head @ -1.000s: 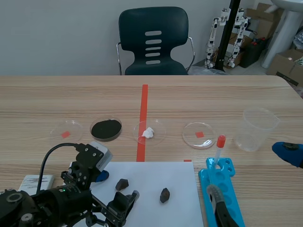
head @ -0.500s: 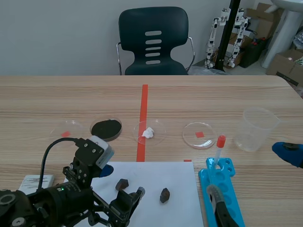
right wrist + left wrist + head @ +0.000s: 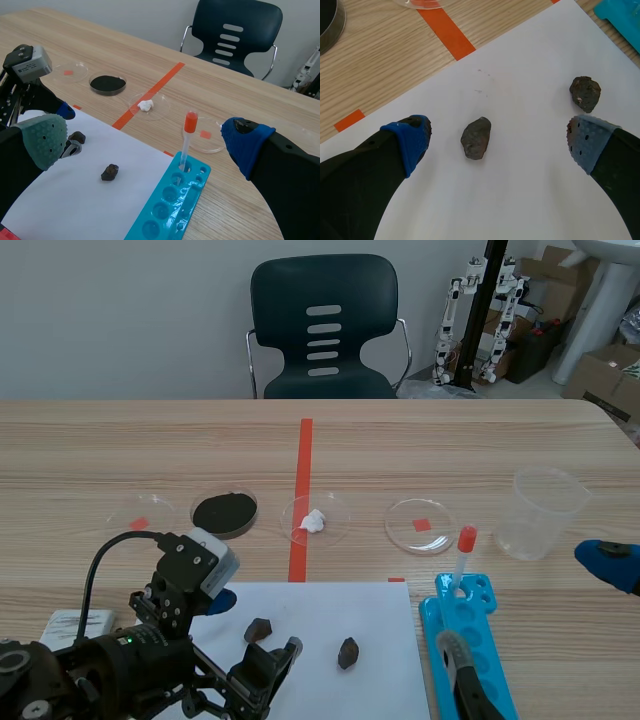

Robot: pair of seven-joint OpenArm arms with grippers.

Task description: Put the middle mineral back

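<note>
Pale wood table (image 3: 450, 450) runs back to a dark chair (image 3: 322, 325) at its far edge. Nearest you lies a white paper sheet (image 3: 330, 605). Your left gripper (image 3: 500, 139) hangs low over that sheet, its claw spread wide and holding nothing. Your right gripper (image 3: 145, 139) is also spread wide and empty, up over the table's right side. A blue tube rack (image 3: 480, 640) sits just beside the paper, a red-capped tube (image 3: 463, 555) standing in it. Beyond it stands a clear beaker (image 3: 540, 510). Across the middle you have a row of petri dishes: an empty dish (image 3: 420, 525), a dish with a white lump (image 3: 314, 520), and a dish of dark powder (image 3: 224, 512). One dark stone (image 3: 476, 137) lies on the paper between the left fingers, touching neither. A second dark stone (image 3: 585, 93) lies near the grey-blue pad.
</note>
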